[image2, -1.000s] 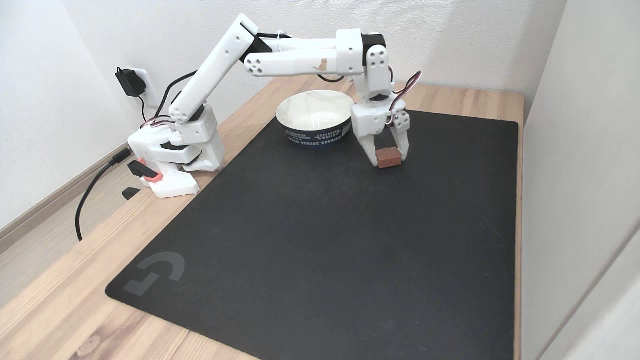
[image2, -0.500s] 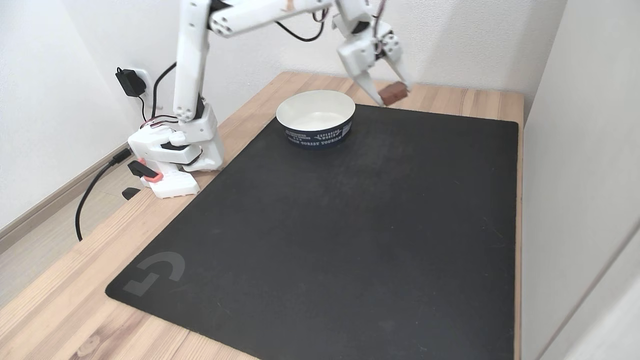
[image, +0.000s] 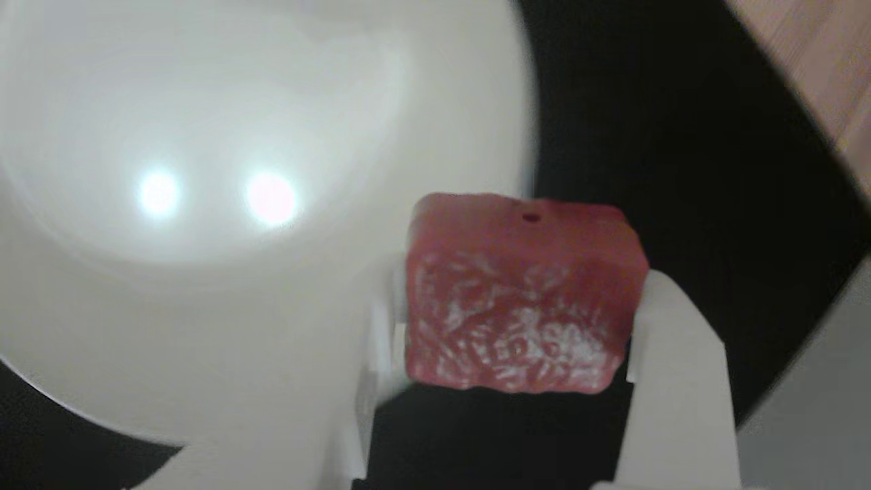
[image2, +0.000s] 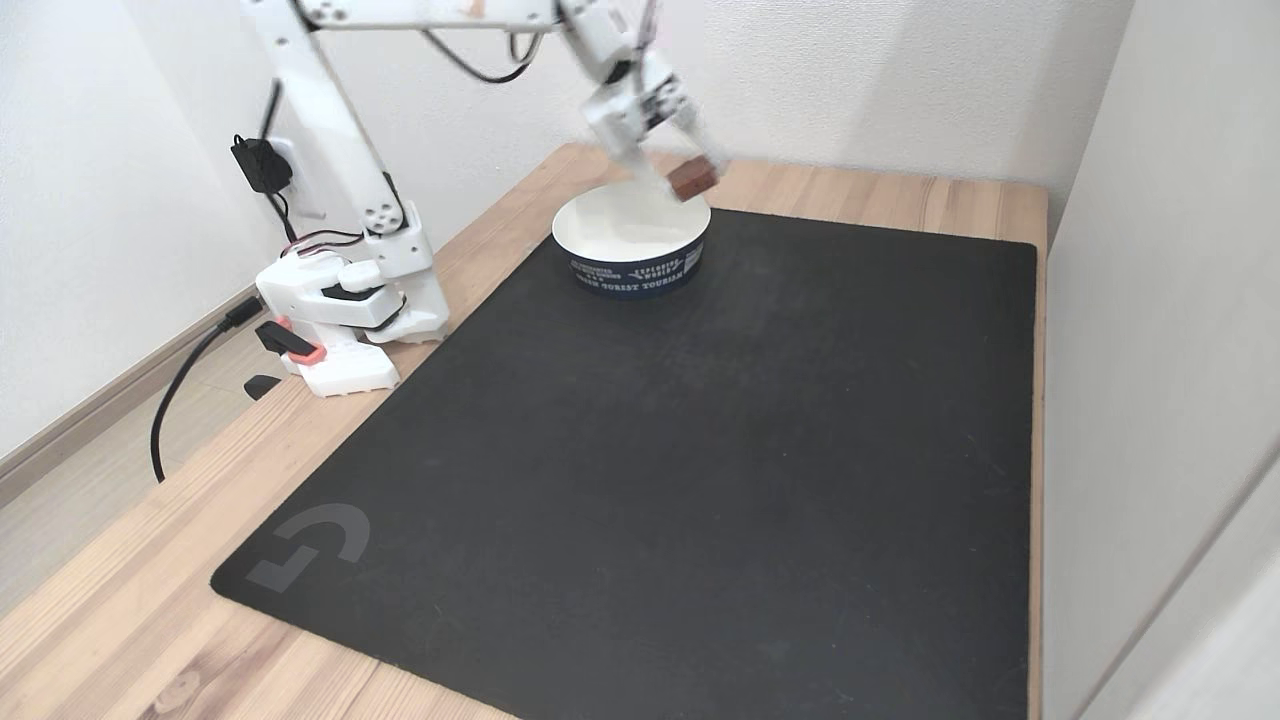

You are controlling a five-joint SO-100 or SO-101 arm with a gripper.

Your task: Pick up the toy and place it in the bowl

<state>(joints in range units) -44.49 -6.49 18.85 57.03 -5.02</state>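
My gripper (image2: 690, 180) is shut on the toy (image2: 691, 179), a small red block, and holds it in the air just above the right rim of the bowl (image2: 628, 273). In the other view the toy (image: 520, 299) shows its rough white-mottled face, clamped between two white fingers (image: 670, 354). Behind it in that view lies the white inside of the bowl (image: 204, 170), empty. The bowl is white inside with a dark blue printed wall and stands at the far edge of the black mat.
A large black mat (image2: 650, 480) covers most of the wooden table (image2: 100, 620). The arm's base (image2: 345, 320) sits at the table's left edge with cables and a wall plug (image2: 255, 165) behind it. Walls close in at the back and right.
The gripper lifted the toy off the mat to the right of the bowl, raised it high, then swung it left to above the bowl's right rim. The upper arm leaned back.
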